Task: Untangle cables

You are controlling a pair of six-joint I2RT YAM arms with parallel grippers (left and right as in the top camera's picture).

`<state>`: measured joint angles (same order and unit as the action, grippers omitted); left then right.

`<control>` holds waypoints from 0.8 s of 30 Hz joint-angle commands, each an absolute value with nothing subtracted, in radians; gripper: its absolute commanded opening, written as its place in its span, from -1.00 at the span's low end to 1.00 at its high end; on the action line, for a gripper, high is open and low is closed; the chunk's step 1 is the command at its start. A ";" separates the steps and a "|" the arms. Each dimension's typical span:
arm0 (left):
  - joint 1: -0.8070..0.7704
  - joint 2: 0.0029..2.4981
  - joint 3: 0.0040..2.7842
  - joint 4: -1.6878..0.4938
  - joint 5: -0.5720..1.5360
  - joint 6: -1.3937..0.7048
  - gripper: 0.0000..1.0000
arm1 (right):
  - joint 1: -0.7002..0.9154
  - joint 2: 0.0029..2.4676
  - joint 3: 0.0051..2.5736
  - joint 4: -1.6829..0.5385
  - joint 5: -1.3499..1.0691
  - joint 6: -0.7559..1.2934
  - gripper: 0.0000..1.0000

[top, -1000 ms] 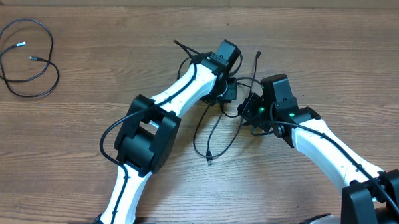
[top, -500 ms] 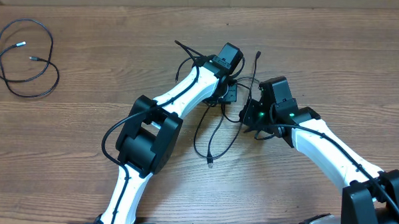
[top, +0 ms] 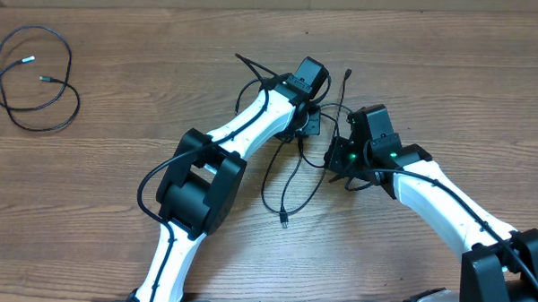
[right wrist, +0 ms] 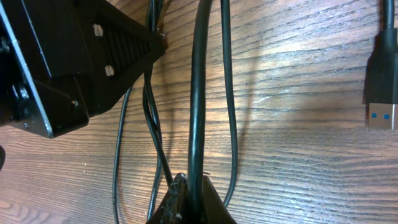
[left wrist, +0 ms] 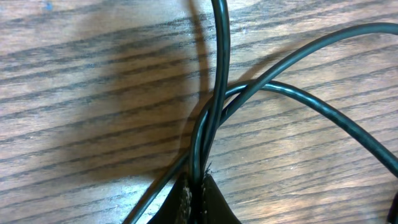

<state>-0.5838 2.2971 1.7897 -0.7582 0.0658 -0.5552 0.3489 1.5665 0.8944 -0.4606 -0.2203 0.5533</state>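
Untangling underway: left pincer (left wrist: 198, 185) and right pincer (right wrist: 191, 184) each clamp crossed cables (left wrist: 219, 62) on the tabletop (top: 433, 67); next, likely draw the strands apart.

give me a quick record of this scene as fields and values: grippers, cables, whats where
left gripper: shut on the tangled cables, strands crossing just ahead of its tips
right gripper: shut on a thicker strand of the same tangle
tangle position: mid-table, between the two grippers
loose end: USB plug, flat on the wood, not gripped
coiled cable: far left, apart from the tangle, untouched
table: wood grain
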 commanded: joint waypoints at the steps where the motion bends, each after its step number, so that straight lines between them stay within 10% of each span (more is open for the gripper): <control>1: -0.590 2.269 1.782 -0.734 0.044 -0.561 -0.92 | 0.353 1.573 0.889 -0.459 -0.210 0.540 -0.92; 24: -0.542 2.262 2.051 -0.722 0.314 -1.121 -0.92 | 0.387 1.573 0.776 -0.344 -0.284 0.711 -0.92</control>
